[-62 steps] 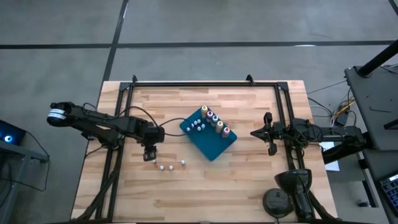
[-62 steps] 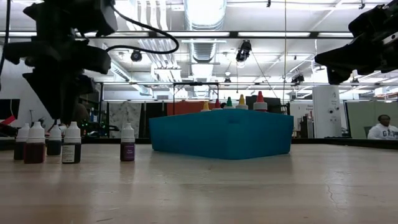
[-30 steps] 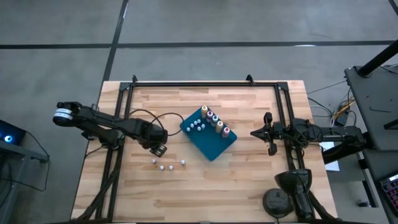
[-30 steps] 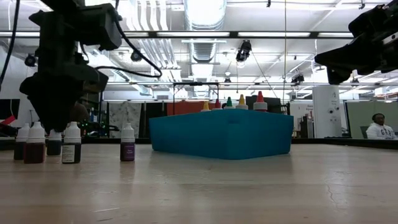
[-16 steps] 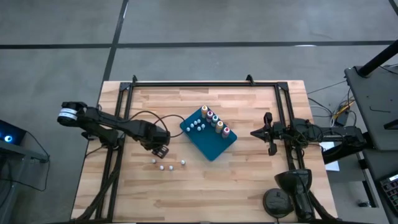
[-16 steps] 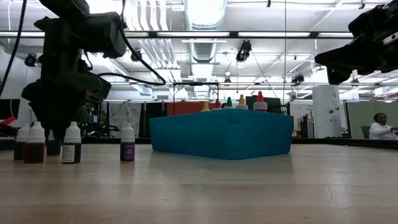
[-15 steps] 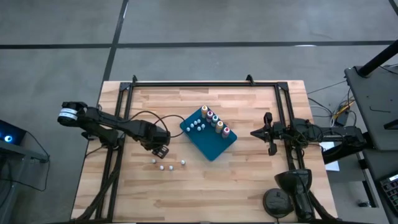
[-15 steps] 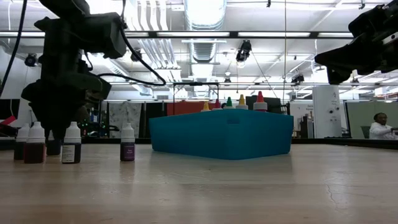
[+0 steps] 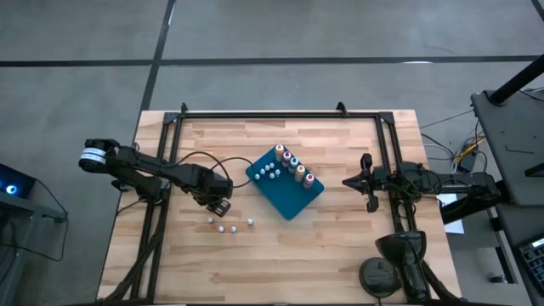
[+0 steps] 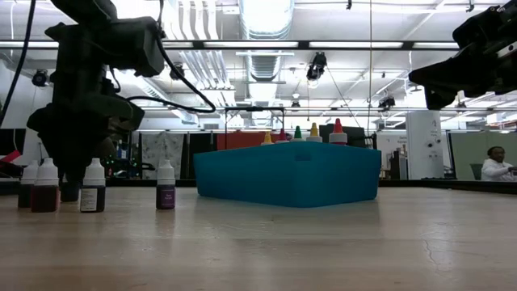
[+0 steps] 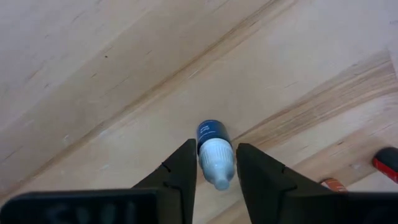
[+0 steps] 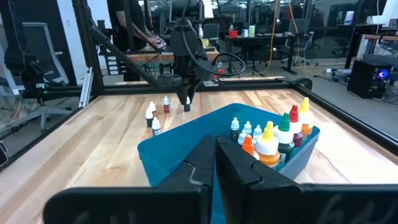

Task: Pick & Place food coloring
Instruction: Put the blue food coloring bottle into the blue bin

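- Standing loose on the wooden surface, left of centre and nearest the front edge, are four white-topped food coloring bottles; the low view shows these small bottles upright.
- Just behind them the left gripper hangs low over the surface, pointing down.
- Its wrist view shows a blue-labelled, white-capped bottle standing between the two dark fingers; the fingers sit right against the cap, though I cannot tell whether they are pressing it.
- At mid-surface lies the blue tray, set at an angle.
- Inside it, taller bottles with coloured tops line the far-right wall, and a cluster of small white-topped bottles stands just left of them.
- Off to the right, well apart from the tray, the right gripper hovers above the surface with its fingers closed on nothing.
- Beyond the surface, a person sits in the room at far right.
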Tool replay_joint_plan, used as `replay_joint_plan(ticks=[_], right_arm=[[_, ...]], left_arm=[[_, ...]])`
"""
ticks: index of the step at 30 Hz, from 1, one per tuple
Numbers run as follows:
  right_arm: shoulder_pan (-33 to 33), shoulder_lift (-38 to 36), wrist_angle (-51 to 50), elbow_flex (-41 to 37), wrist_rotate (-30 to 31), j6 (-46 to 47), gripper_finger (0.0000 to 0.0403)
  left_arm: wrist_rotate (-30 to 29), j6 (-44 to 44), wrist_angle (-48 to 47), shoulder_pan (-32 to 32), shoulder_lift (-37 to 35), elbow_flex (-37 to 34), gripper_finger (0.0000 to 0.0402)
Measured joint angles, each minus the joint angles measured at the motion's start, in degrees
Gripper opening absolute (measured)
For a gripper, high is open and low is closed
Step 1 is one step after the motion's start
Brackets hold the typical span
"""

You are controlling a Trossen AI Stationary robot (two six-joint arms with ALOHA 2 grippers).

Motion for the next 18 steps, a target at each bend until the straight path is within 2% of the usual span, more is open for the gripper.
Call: replay_joint_plan(ticks=[10, 18], right_arm=[[0.0, 0.0, 0.01, 0.0, 0.0, 0.09, 0.0009], [0.0, 0.0, 0.01, 0.0, -0.01, 0.03, 0.0009]], left_arm=[[-0.04, 0.15, 0.24, -0.02, -0.02, 0.43, 0.0053], [0.31, 2.85, -0.05, 0.04, -0.02, 3.62, 0.0051]])
